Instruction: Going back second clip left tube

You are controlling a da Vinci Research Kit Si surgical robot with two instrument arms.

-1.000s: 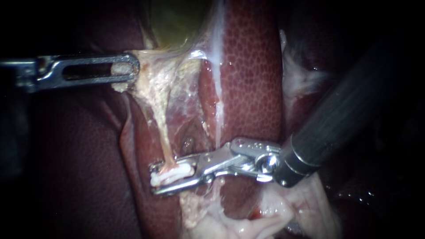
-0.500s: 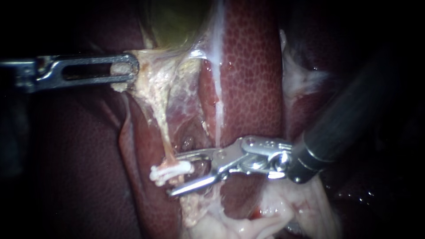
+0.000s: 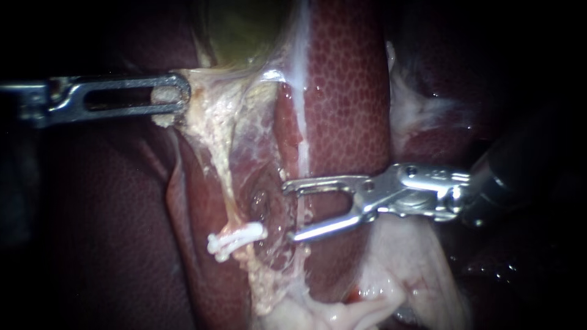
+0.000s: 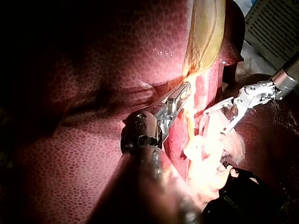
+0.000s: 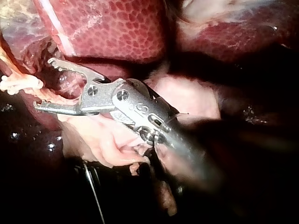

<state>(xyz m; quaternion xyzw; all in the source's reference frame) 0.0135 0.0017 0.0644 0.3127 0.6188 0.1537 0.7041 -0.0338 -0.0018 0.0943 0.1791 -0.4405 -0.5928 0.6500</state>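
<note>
A white clip [image 3: 236, 239] sits across the thin pale tube [image 3: 228, 194] that runs down from the gallbladder [image 3: 244, 30]. My right instrument [image 3: 291, 211] stands to the right of the clip, apart from it, jaws open and empty. In the right wrist view the same open jaws [image 5: 43, 84] face the clip [image 5: 18, 84] with a gap between. My left instrument [image 3: 176, 98] comes in at the upper left, its slotted jaws shut on pale tissue at the gallbladder's lower end. In the left wrist view those jaws [image 4: 183, 92] hold that tissue taut.
Dark red liver [image 3: 348, 91] lies behind and to both sides of the tube. Loose pale tissue [image 3: 342, 308] lies below the right instrument. A dark pit [image 3: 263, 201] shows between the tube and the open jaws.
My right instrument's jaws opened off the white clip and drew back to the right. The clip stays on the tube. The left instrument has not moved.
</note>
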